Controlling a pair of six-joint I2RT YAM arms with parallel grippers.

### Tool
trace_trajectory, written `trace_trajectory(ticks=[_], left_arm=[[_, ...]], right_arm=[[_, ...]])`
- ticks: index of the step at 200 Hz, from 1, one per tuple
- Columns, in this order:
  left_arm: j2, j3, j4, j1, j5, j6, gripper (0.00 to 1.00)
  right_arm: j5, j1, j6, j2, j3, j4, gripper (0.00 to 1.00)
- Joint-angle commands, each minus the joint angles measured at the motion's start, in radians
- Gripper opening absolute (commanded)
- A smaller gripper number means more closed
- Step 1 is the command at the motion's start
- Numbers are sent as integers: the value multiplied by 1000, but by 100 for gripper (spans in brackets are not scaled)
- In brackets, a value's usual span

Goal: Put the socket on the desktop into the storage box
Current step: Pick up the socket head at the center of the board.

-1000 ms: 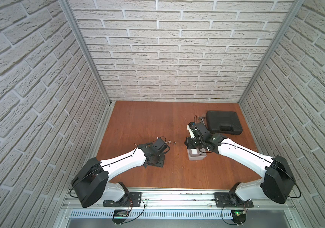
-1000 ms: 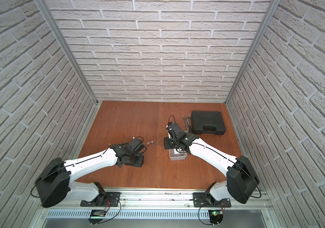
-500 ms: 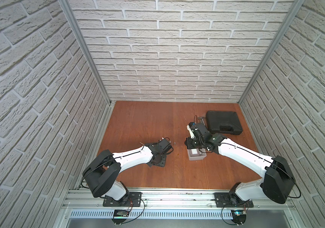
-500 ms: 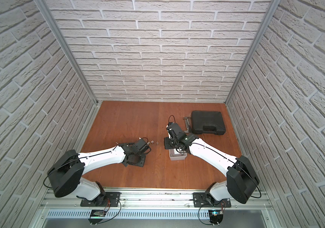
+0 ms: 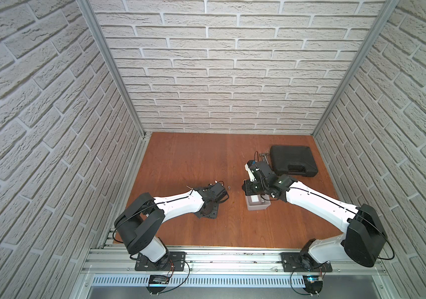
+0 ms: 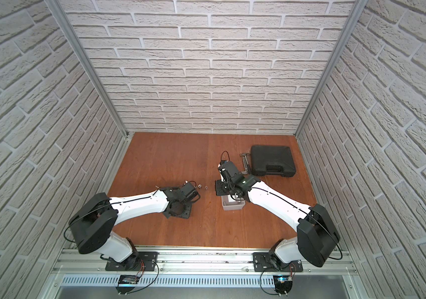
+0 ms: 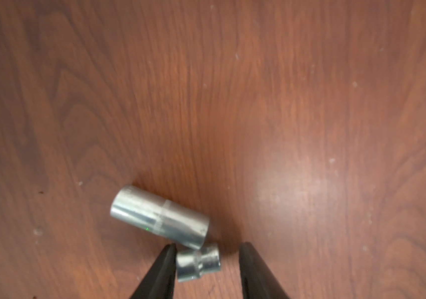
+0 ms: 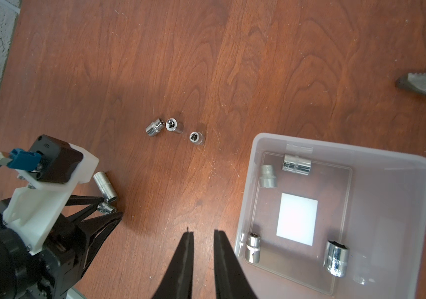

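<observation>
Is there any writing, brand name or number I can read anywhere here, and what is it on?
"ZED" (faint, seems to read so): on the black wrist camera body.
Faint marks near one end of the long socket: too blurred to read.
White patch on the floor of the storage box: blank.
Black tool case: no lettering that can be read.

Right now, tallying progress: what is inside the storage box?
The storage box holds four silver sockets and a white floor patch; one corner lies outside the wrist view, unseen.
</observation>
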Motion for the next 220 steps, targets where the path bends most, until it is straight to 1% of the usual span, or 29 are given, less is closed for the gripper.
trace_trajectory(ticks=[1,54,145,177,220], left_arm=[[-6,-10,-21,-7,-4,-21,45],[13,-5,-18,-9,-4,-25,40],[12,-17,-27,-10,-6,-39,39],[6,-13,-35,-10,-5,-39,35],[-24,-9,-59,-10,-5,-39,26]], right_arm=[[14,2,-5,-4,-11,23,21],[15,2,-6,-1,-4,20,21],[14,2,-4,6,-7,24,21],[16,2,-7,2,-7,22,21],[16,1,-5,1,-5,26,21]])
